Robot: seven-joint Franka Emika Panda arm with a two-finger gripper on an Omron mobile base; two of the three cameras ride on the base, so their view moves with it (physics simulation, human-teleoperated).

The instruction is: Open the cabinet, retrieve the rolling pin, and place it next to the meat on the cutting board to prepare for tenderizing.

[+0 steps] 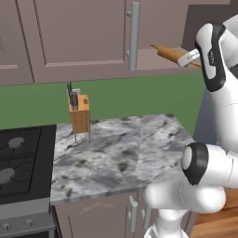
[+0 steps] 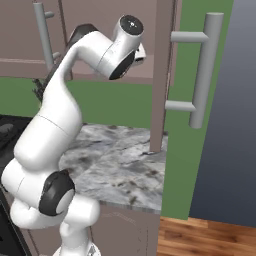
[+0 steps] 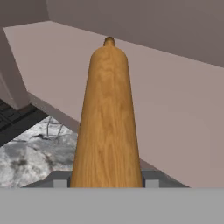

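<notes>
The orange-brown rolling pin [image 1: 169, 52] sticks out over the front edge of the open cabinet's shelf [image 1: 158, 61], its far handle pointing up and left. In the hand view the rolling pin [image 3: 107, 118] runs straight away from me, with a grey finger pad [image 3: 59, 180] pressed against each side. My gripper [image 1: 190, 58] is shut on its near end, at shelf height above the counter's right part. The cabinet's door [image 2: 163, 75] stands swung open, edge-on, with its long grey handle [image 2: 202, 70]. The meat and the cutting board are out of view.
A knife block [image 1: 79, 114] stands at the back of the marble counter [image 1: 121, 153]. The black stove [image 1: 23, 158] lies to its left. A closed wall cabinet with a bar handle [image 1: 134, 35] is left of the open one. My arm's wrist [image 2: 125, 37] is near the open door.
</notes>
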